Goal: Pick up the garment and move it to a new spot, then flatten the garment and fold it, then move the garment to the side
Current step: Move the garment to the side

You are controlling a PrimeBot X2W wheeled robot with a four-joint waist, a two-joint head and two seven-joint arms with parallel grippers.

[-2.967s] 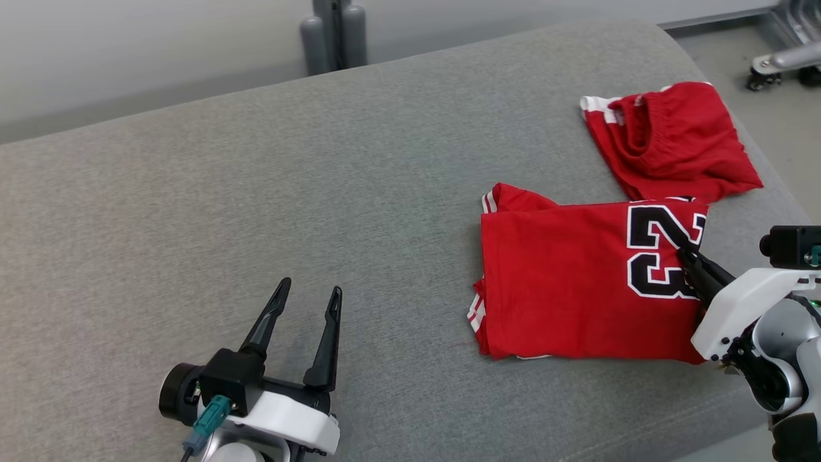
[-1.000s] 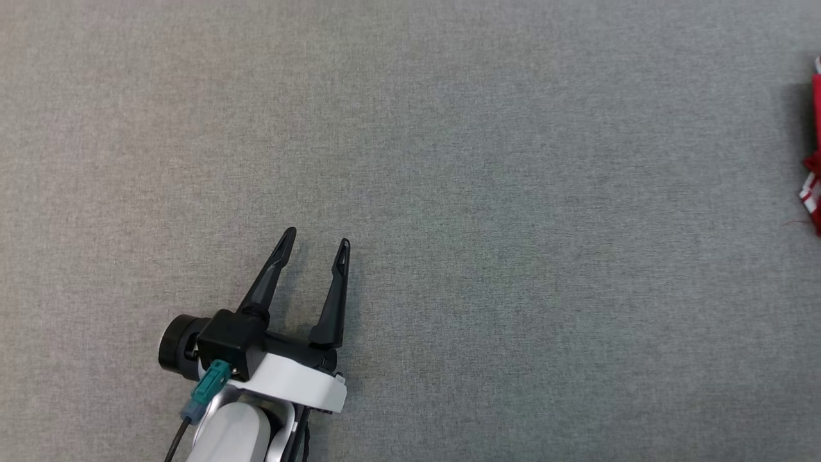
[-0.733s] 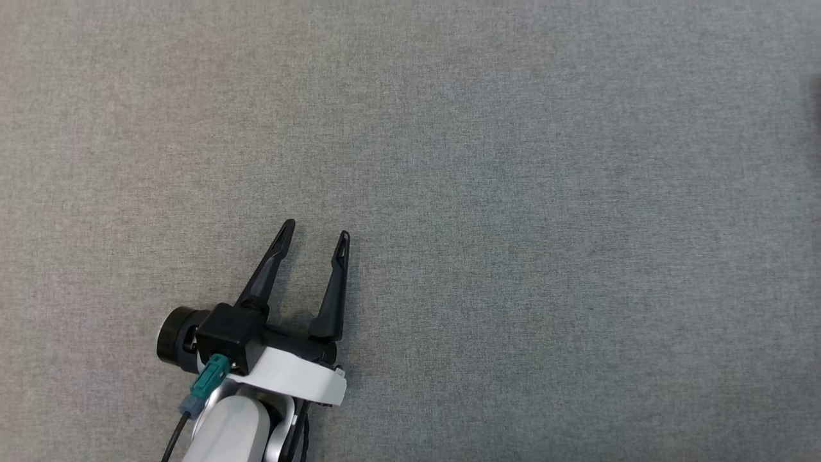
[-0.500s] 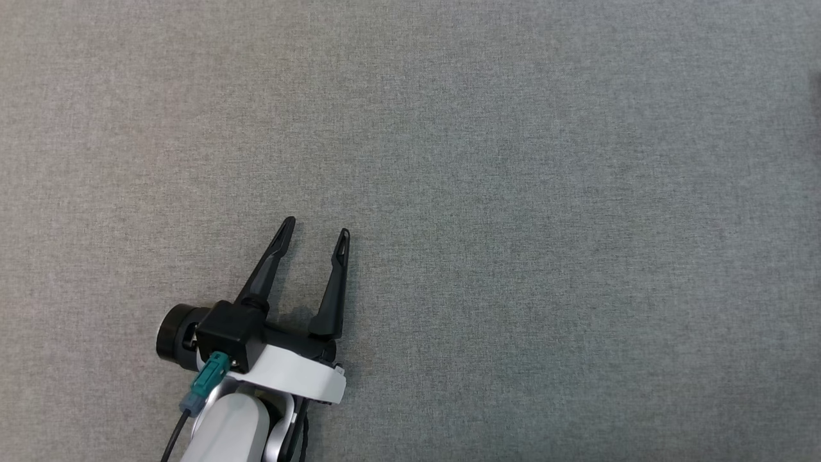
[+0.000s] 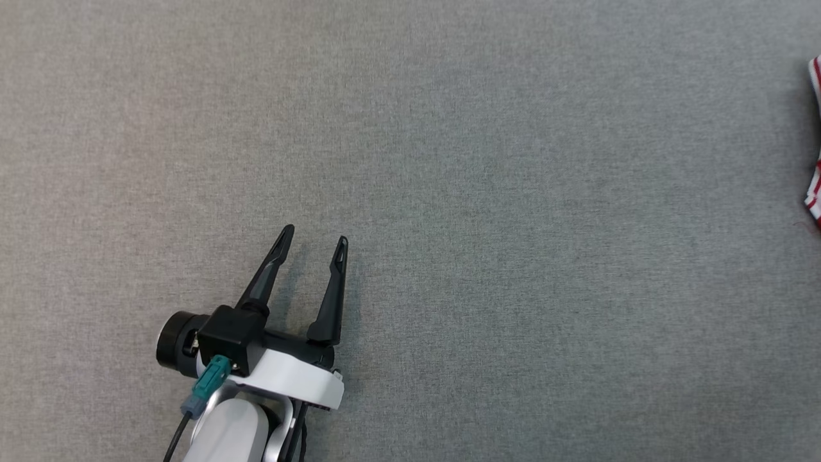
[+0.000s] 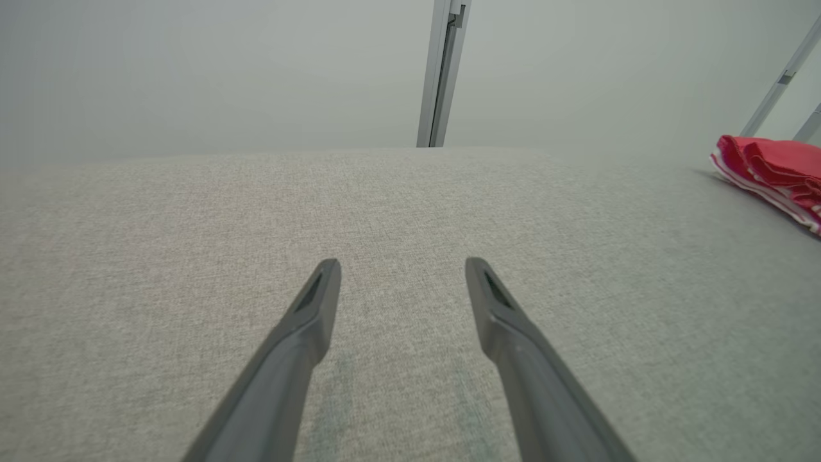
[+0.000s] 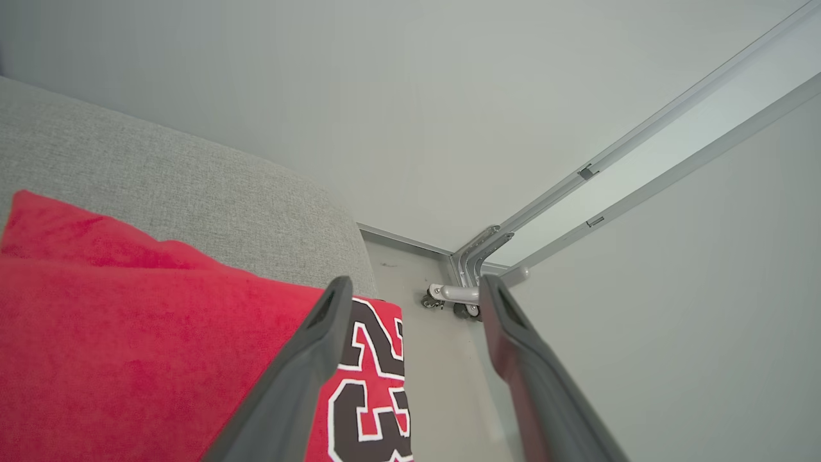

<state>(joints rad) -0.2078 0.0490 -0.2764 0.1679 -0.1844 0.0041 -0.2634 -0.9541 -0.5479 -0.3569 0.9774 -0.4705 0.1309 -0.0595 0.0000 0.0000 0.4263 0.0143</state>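
The garment (image 7: 128, 321) is a red jersey with a black and white "23", lying folded on the grey cushion (image 7: 192, 186) near its end. My right gripper (image 7: 415, 281) is open just above the garment's numbered edge, and nothing sits between its fingers. A thin strip of the garment's red and white hem (image 5: 814, 192) shows at the head view's right edge. In the left wrist view the garment (image 6: 770, 167) lies far to the right. My left gripper (image 5: 315, 233) rests open and empty low over the cushion, also seen as my left gripper (image 6: 403, 263).
The grey fabric surface (image 5: 513, 192) spreads wide around the left gripper. Beyond the cushion's rounded end lie bare floor and a wheeled metal base (image 7: 442, 296). A metal post (image 6: 442, 70) stands behind the cushion against a pale wall.
The head camera has swung left and down, pushing the garment to the right edge. Three seconds ago the right gripper was shut on the garment's edge; now it is open. The left gripper has moved less than the right one.
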